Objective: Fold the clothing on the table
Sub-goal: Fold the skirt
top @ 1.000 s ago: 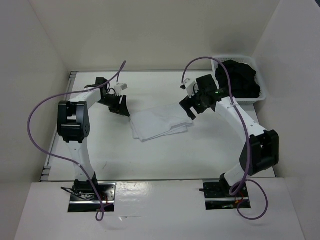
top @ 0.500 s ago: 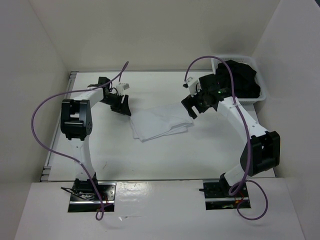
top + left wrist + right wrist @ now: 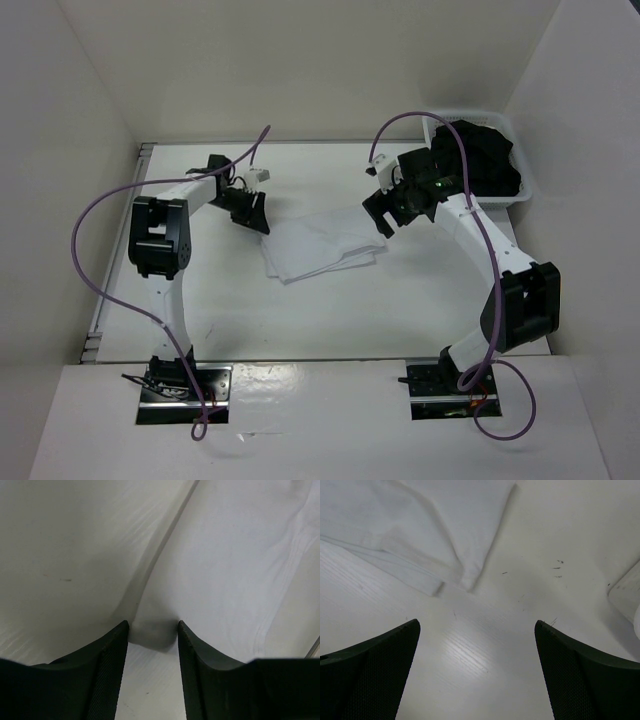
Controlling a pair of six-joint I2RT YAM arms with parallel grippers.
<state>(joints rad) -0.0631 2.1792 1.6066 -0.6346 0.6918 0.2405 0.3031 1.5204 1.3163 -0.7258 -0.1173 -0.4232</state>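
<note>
One white clothing (image 3: 322, 245) folded flat (layered edges), mid table (image 3: 330, 310).

Clothing (image 3: 322, 245) plain white. Table (image 3: 300, 310) glossy white, few dark specks. Basket (image 3: 528, 192) at 2 o'clock white; bundle (image 3: 482, 160) in it black. Arms (image 3: 168, 310) white with black joints; cables (image 3: 74, 243) purple. Fingers (image 3: 370, 680) black, mesh-textured. Walls (image 3: 300, 70) white. Tiny green light (image 3: 436, 183) on right arm.
</note>
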